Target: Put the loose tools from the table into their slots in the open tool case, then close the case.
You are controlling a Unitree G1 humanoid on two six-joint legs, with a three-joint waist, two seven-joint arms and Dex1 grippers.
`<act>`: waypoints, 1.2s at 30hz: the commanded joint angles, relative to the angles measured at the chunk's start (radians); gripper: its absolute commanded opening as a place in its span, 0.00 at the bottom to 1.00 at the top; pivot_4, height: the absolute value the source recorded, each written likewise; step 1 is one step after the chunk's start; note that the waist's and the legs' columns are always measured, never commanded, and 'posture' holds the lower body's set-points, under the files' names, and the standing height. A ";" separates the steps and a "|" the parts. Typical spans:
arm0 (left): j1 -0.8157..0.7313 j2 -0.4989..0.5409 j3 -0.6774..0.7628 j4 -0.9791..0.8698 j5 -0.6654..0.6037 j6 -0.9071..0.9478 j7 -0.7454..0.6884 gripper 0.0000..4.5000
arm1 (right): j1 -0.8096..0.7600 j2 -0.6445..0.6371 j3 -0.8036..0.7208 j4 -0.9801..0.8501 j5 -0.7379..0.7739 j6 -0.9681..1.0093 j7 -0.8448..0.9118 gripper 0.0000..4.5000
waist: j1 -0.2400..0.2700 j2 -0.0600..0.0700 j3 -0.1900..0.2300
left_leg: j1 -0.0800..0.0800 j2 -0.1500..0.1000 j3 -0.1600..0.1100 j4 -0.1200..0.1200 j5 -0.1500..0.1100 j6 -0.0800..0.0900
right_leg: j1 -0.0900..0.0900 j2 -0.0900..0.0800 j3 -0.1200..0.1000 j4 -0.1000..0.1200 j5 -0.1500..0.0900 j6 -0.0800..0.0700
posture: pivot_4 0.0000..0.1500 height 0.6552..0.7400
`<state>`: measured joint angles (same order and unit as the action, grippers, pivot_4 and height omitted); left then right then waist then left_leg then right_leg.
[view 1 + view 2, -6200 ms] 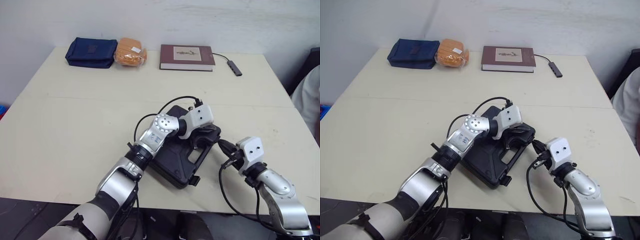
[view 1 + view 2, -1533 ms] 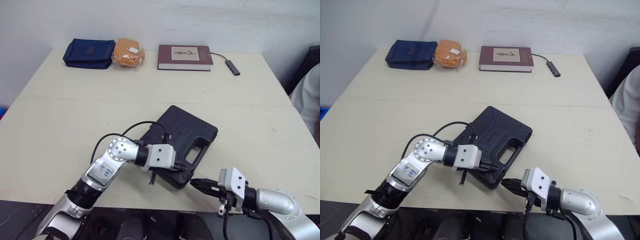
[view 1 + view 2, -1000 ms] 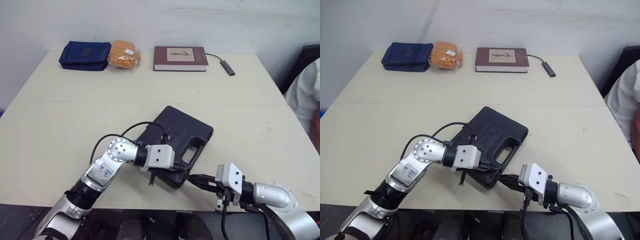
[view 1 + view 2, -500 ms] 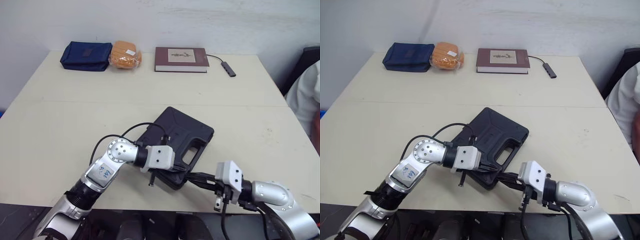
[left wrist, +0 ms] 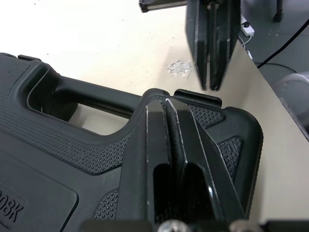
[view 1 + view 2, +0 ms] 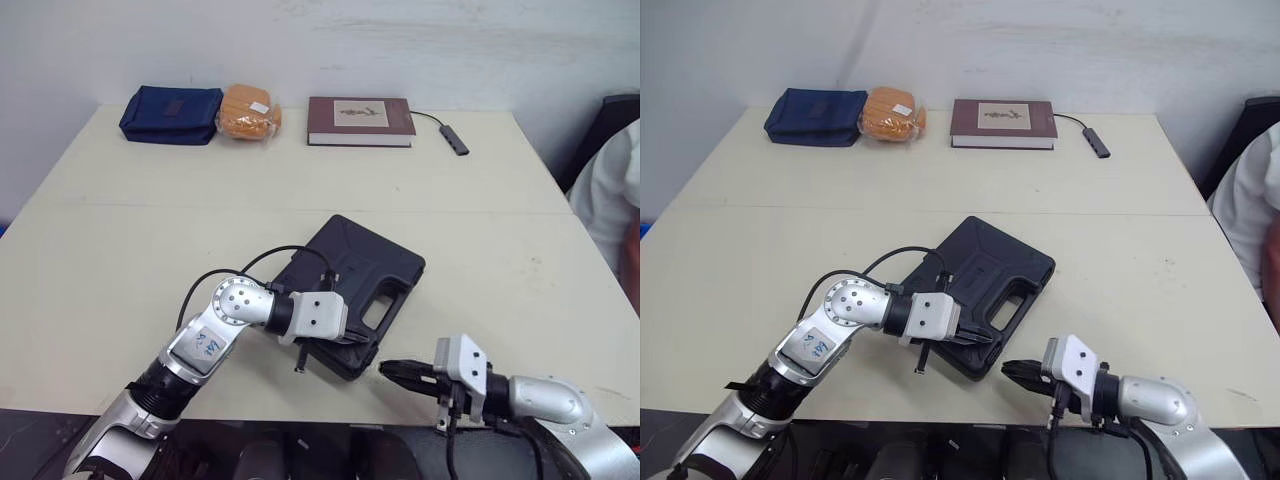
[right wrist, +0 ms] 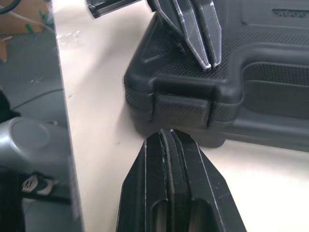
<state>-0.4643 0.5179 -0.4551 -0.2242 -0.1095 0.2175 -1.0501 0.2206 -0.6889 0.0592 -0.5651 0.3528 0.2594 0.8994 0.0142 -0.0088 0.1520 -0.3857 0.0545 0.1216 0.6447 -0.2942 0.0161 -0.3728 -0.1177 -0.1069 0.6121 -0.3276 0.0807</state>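
Near the table's front edge lies the black case, lid shut. The left gripper rests on its near corner, fingers pressed together, tips just above the latch. The right gripper, fingers likewise together, points at that latch, just apart from it. A book and a blue pouch sit at the far edge.

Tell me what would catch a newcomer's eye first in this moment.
A black tool case lies shut near the front edge of the table, set at a slant. The left end effector, shut, rests its tips on the lid's corner by the latch, while the right end effector, also shut, points at that latch from just off the case. Along the far edge sit a blue pouch, an orange bundle and a book.
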 commanded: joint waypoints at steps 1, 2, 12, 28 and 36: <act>0.061 0.062 -0.088 0.107 0.090 0.063 -0.037 0.01 | -0.019 0.020 0.018 -0.002 -0.006 -0.024 -0.008 0.00 | 0.000 0.000 0.000 | 0.000 0.000 0.000 0.000 0.000 0.000 | 0.000 0.000 0.000 0.000 0.000 -0.001 | 1.00 1.00; 0.061 0.061 -0.088 0.107 0.090 0.063 -0.037 0.01 | -0.021 0.022 0.020 0.000 -0.007 -0.026 -0.009 0.00 | 0.000 0.000 -0.001 | 0.000 0.001 0.000 0.000 0.000 0.000 | 0.000 0.001 0.000 0.000 0.000 -0.001 | 1.00 1.00; 0.061 0.058 -0.091 0.110 0.092 0.068 -0.035 0.01 | -0.051 0.046 0.035 -0.010 0.004 -0.014 -0.009 0.00 | -0.005 0.001 -0.001 | 0.000 0.002 0.000 0.000 0.000 -0.002 | 0.000 0.002 0.000 0.000 0.000 -0.002 | 1.00 1.00; 0.070 0.068 -0.087 0.109 0.094 0.083 -0.032 0.01 | -0.117 0.076 0.104 -0.047 0.037 0.105 -0.009 0.00 | -0.022 -0.001 -0.002 | 0.004 0.003 -0.001 -0.006 0.001 -0.006 | -0.001 0.004 0.003 0.000 -0.001 -0.006 | 1.00 1.00; 0.071 0.071 -0.085 0.110 0.096 0.088 -0.032 0.01 | -0.136 0.086 0.143 -0.052 0.043 0.130 0.001 0.00 | -0.023 -0.003 -0.001 | 0.016 0.004 -0.003 -0.019 0.004 -0.011 | 0.003 0.010 0.005 0.000 -0.008 -0.021 | 1.00 1.00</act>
<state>-0.4601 0.5355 -0.4497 -0.2242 -0.1098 0.2177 -1.0632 0.1049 -0.6265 0.1655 -0.5551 0.3632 0.3962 0.8950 -0.0093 -0.0115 0.1507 -0.3697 0.0603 0.1188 0.6261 -0.2899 0.0035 -0.3693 -0.1060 -0.1021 0.6118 -0.3340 0.0631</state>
